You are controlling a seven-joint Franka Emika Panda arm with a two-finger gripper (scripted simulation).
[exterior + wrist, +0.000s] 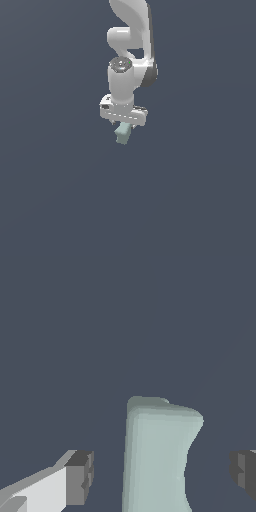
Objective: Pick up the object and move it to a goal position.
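Fingers (80, 478) spread wide — dark pads on either side of the object (157, 456), clear gap on both sides, nothing gripped yet. Gripper (162, 476) brackets it, but not evenly: the object sits nearer one pad than the other in the wrist view, so I'd expect the near pad to touch first and nudge it on closing.

Step in hand looks like the grasp. To do it well:
- centre the object between the pads before closing
- pads should land on the flatter flanks; one side is waisted, contact there may be poor
- close slowly, then lift straight up to check hold

Depth is hard to judge. In the exterior view the object (122, 133) pokes out just below the gripper (125, 123), tilted, between the fingertips; whether the pads are low enough on it I cannot tell.

Containers — none visible in either view. No goal marker visible either, only a plain dark background beyond the fingers.
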